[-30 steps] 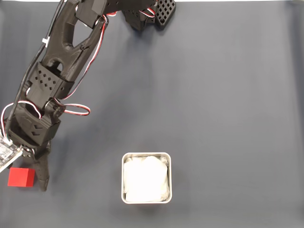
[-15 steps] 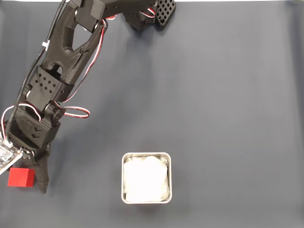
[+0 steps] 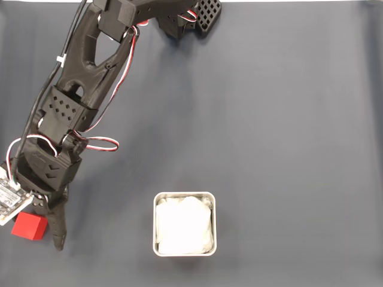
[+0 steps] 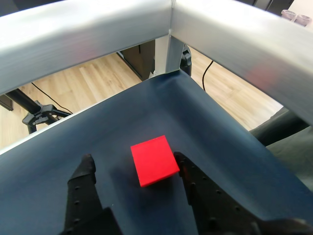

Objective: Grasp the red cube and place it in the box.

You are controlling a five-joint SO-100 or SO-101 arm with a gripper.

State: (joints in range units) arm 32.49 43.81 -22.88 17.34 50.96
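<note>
Red is the colour you see first: the red cube (image 4: 154,160) sits on the dark blue bench (image 3: 269,119), far over at the left edge in the fixed view (image 3: 29,226). Your gripper (image 4: 134,170) is down around it with its fingers apart. In the wrist view the cube lies between the two black fingers. It looks like it touches the right finger (image 4: 188,176), and there is a gap to the left finger (image 4: 85,176). The cube is turned a bit, so its sides do not line up with the fingers.

The black arm (image 3: 84,78) reaches from the top of the fixed view down to the cube. Red and white wires (image 3: 99,143) loop out beside it.

The box (image 3: 184,223), a shiny metal tin with white soft stuff inside, stands well apart from the cube, to its right in the fixed view.
</note>
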